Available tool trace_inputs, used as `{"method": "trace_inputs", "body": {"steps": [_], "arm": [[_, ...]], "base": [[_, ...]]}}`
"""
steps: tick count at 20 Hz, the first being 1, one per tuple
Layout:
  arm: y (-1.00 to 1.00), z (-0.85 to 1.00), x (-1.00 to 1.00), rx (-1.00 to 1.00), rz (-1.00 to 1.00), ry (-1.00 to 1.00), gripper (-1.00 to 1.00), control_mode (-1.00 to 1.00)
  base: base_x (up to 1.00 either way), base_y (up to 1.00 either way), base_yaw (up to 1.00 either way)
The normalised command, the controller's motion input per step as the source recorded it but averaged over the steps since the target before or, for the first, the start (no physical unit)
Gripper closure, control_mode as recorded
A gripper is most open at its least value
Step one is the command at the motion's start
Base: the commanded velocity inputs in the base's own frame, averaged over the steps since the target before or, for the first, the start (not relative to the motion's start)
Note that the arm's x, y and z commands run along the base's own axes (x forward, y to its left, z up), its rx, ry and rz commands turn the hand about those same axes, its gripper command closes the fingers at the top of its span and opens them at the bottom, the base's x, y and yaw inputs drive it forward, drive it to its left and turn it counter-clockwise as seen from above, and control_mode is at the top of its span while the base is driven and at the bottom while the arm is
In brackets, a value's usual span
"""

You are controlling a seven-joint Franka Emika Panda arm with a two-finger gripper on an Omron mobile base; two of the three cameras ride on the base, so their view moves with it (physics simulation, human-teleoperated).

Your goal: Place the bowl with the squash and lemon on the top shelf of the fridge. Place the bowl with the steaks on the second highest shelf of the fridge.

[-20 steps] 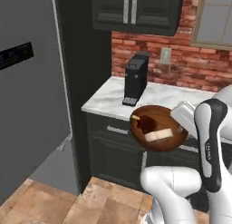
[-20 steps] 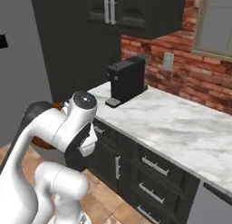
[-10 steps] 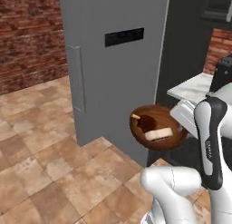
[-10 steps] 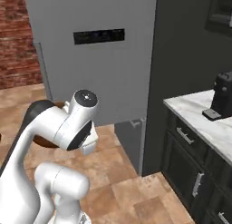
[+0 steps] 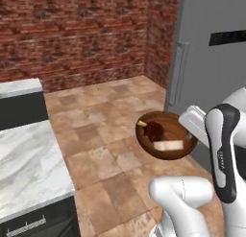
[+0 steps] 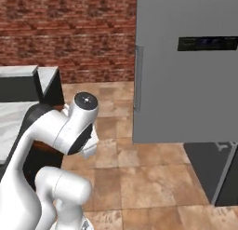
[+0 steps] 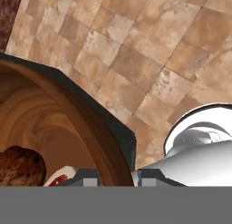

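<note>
A red brick wall (image 5: 72,34) runs behind a floor of tan stone tiles (image 5: 105,130). A white marble counter (image 5: 26,169) with dark cabinet fronts (image 5: 38,224) below stands at left, near the wall.

In the left base view, the fridge (image 5: 211,73) is cut off by the top and right edges. The robot's white wrist covers the right rim of the bowl with the steaks (image 5: 166,135), hiding the gripper's contact with it. In the hand view, the bowl runs off the left and bottom edges, and the steaks (image 7: 18,166) show only partly. The fridge interior is hidden behind its open door.
</note>
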Motion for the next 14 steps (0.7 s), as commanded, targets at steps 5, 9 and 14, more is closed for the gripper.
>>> {"method": "trace_inputs", "body": {"steps": [5,9,14], "arm": [[0.0,0.0,0.0,0.0,0.0,0.0,1.0,1.0],[0.0,0.0,0.0,0.0,0.0,0.0,1.0,1.0],[0.0,0.0,0.0,0.0,0.0,0.0,1.0,1.0]], "base": [[1.0,0.44,0.11],[1.0,0.16,0.09],[1.0,0.46,0.06]]}}
